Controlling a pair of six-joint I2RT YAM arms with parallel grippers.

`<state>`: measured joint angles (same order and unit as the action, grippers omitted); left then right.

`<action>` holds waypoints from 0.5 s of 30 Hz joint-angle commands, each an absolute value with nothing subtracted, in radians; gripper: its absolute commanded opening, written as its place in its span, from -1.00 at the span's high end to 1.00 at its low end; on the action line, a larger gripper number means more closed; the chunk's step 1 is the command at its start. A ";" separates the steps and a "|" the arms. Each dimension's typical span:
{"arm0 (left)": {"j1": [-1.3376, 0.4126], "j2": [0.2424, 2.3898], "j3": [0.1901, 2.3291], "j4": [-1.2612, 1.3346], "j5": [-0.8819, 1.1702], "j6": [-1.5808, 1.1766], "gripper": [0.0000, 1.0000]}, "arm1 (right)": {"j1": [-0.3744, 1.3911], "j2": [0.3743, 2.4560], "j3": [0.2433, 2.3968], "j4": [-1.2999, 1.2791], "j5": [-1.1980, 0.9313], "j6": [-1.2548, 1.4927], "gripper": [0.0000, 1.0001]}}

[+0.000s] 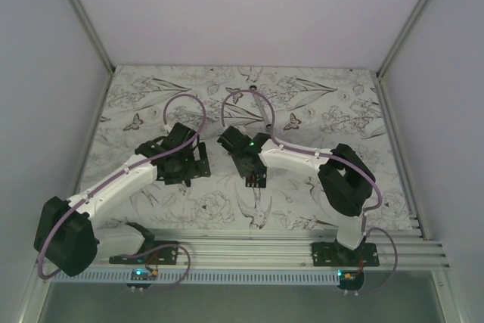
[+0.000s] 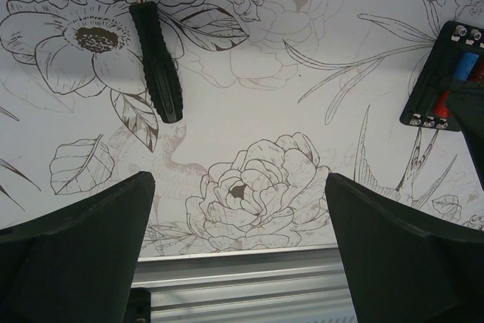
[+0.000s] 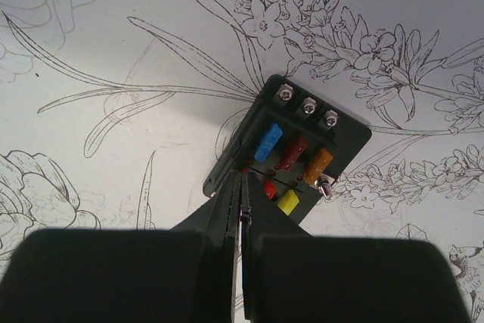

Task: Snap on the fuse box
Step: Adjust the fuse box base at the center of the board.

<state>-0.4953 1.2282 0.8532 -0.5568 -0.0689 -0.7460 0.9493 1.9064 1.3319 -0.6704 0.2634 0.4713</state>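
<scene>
From above, the left arm reaches from its base across the flower-printed counter [image 1: 340,104], and its left claw [image 1: 190,163] hangs over the cloth left of centre. The right arm bends in from the other side, and its right claw [image 1: 254,174] points down at the fuse box [image 1: 261,180]. The box is a small dark shape near the middle of the counter, partly covered by the claw. A ribbed metal rail [image 1: 249,247] runs along the near edge, where both bases are bolted. At this range I cannot tell how either claw's fingers stand.

In the left wrist view, the left claw's two fingers [image 2: 83,247] sit wide apart with nothing but printed cloth between them. A screwdriver [image 2: 157,62] with a black ribbed handle lies at upper left, its thin shaft running off the top edge. The fuse box shows at the far right edge, well apart from this claw and partly cut off, with blue and red fuses inside.

In the right wrist view, the fuse box lies flat on the cloth, turned at an angle. Its top is uncovered, with three screw terminals along the far side and blue, red, orange and yellow fuses in their slots. The right claw's fingers [image 3: 231,209] are drawn together with only a thin slit between them, and their tips are over the box's near edge. Whether they pinch anything there I cannot tell.
</scene>
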 commanded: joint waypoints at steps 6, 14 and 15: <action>-0.488 1.192 0.833 -0.570 -0.065 -0.740 -1.00 | 0.940 1.886 1.158 -0.747 0.234 0.448 0.92; -0.488 1.190 0.832 -0.568 -0.064 -0.740 -0.99 | 0.941 1.684 1.150 -0.709 0.214 0.392 0.76; -0.488 1.190 0.831 -0.570 -0.065 -0.739 -1.00 | 0.942 1.664 1.148 -0.695 0.210 0.392 0.72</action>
<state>-0.4953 1.2041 0.8474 -0.5564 -0.0692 -0.7464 0.9455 1.7355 1.1515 -0.6739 0.2432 0.4225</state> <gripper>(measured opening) 0.997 0.111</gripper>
